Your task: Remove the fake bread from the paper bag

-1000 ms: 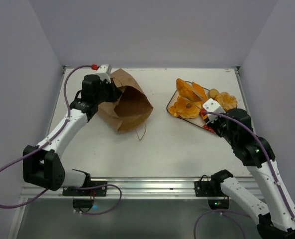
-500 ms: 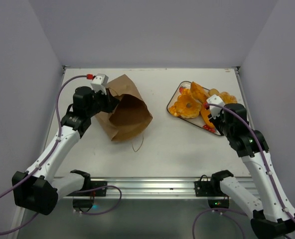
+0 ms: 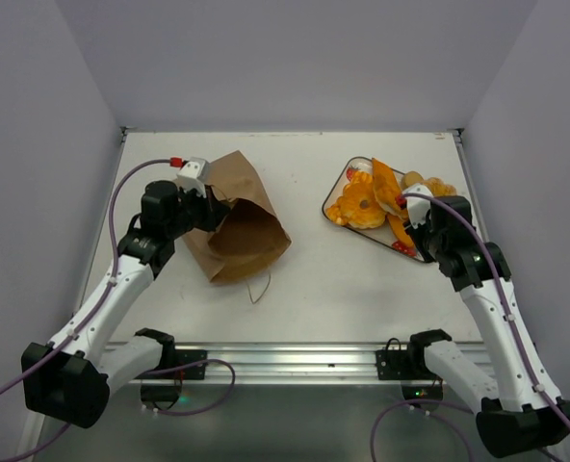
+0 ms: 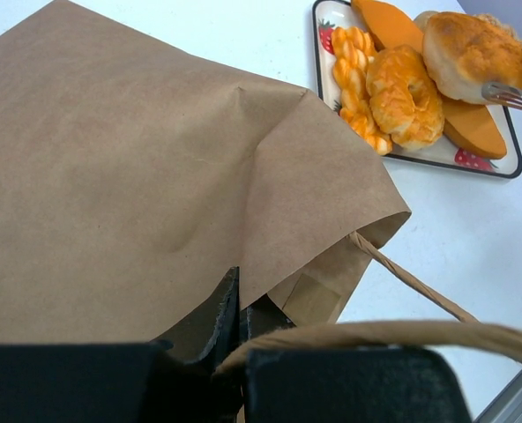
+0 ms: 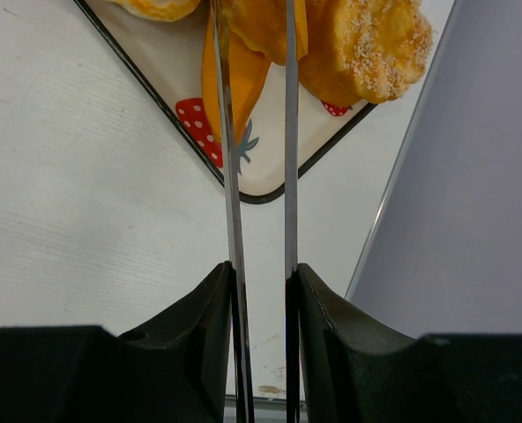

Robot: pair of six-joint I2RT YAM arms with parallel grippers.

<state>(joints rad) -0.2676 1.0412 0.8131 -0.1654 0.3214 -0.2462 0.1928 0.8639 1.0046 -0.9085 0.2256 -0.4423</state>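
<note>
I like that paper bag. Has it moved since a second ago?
Yes. The paper bag has slid away from the far edge of the table, toward the near side.

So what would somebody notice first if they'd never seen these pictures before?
Probably the big brown paper bag lying on its side on the left of the table, mouth open, with the left gripper pinching its edge. Next comes the pile of shiny orange bread on the strawberry tray on the right, where the right gripper holds metal tongs that reach the pile.
</note>
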